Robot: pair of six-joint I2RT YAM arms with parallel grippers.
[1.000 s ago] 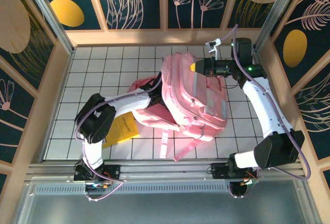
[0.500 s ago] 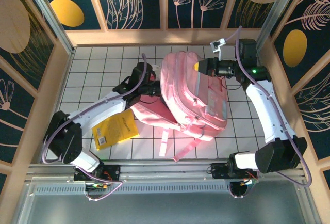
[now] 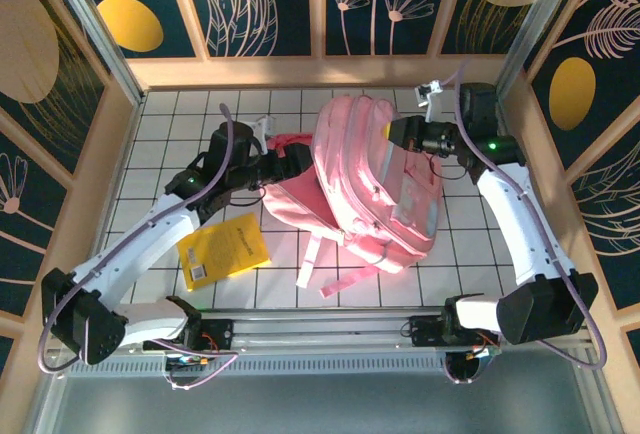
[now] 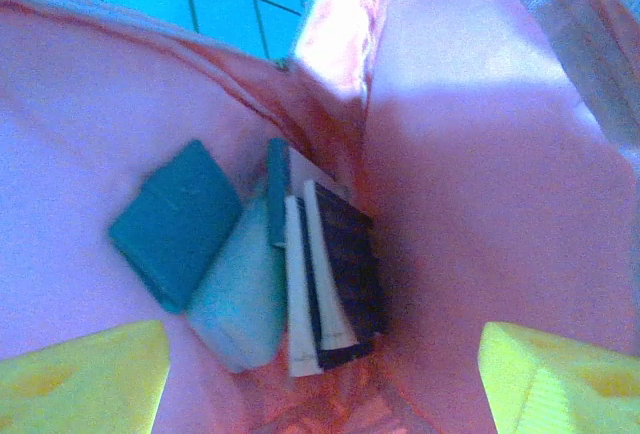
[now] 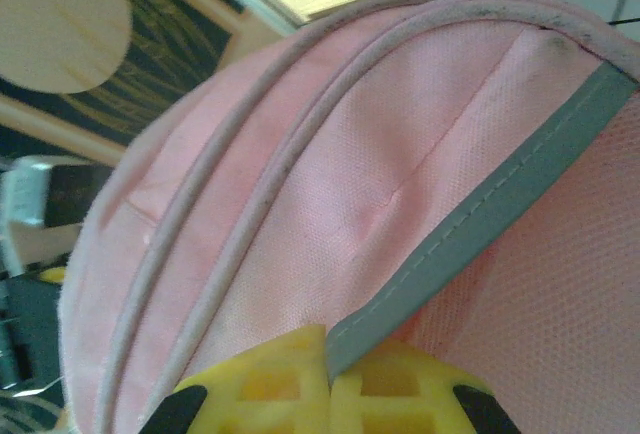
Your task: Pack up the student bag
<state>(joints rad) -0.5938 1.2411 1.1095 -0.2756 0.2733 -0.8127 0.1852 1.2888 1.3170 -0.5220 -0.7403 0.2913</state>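
The student bag, large and pink, lies in the middle of the tiled table. My right gripper is shut on a grey trim strip at the bag's top edge, holding the pink fabric up. At the bag's open mouth on the left, my left gripper stands open and looks inside. Its yellow fingertips are wide apart with nothing between them. Inside the bag lie a teal case, a pale blue case and upright books.
A yellow book lies flat on the table left of the bag, beside my left arm. The bag's loose straps trail toward the near edge. Wooden walls enclose the table on three sides.
My left arm has stretched out and its gripper has drawn back leftward to the bag's mouth, uncovering the yellow book. Its jaws opened slightly wider. The right gripper kept its hold.
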